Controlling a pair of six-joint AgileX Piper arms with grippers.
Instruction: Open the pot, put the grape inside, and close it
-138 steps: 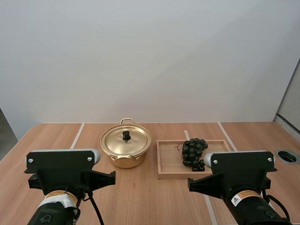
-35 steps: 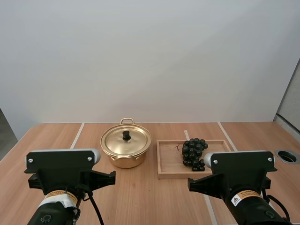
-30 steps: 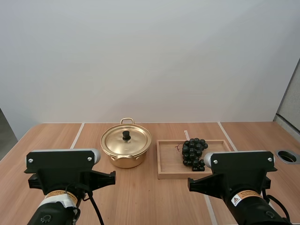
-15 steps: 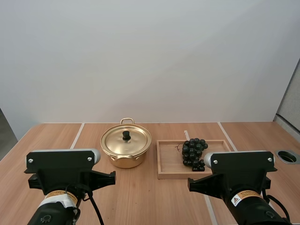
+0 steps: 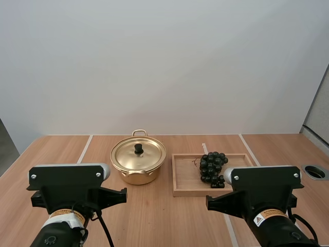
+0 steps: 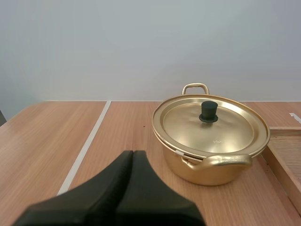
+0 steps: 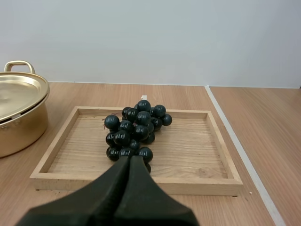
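Left hand (image 6: 133,157): fingers pressed together into one dark wedge, gripping nothing. It is held low over the counter (image 5: 154,216), well short of the pot (image 6: 210,167) and pointing past its left side.

Right hand (image 7: 130,162): likewise closed on nothing. It points at the grapes (image 7: 134,129), with its tips near the front rim of the wooden tray (image 7: 188,146).

The lid (image 6: 225,132) sits flush on the pot, so the pot is closed. Its black knob (image 6: 209,111) stands upright at the centre. The grapes lie as one bunch inside the tray, just to the right of the pot and apart from it.

Judgement: each arm is nearest the item on its own side. The left appears set to lift the lid by the knob and the right to fetch the bunch. Both hands must open before either grasp.

Against the earlier high views I find no change. Pot, lid, tray, bunch and both arms stand where they stood. No step of the task is done.
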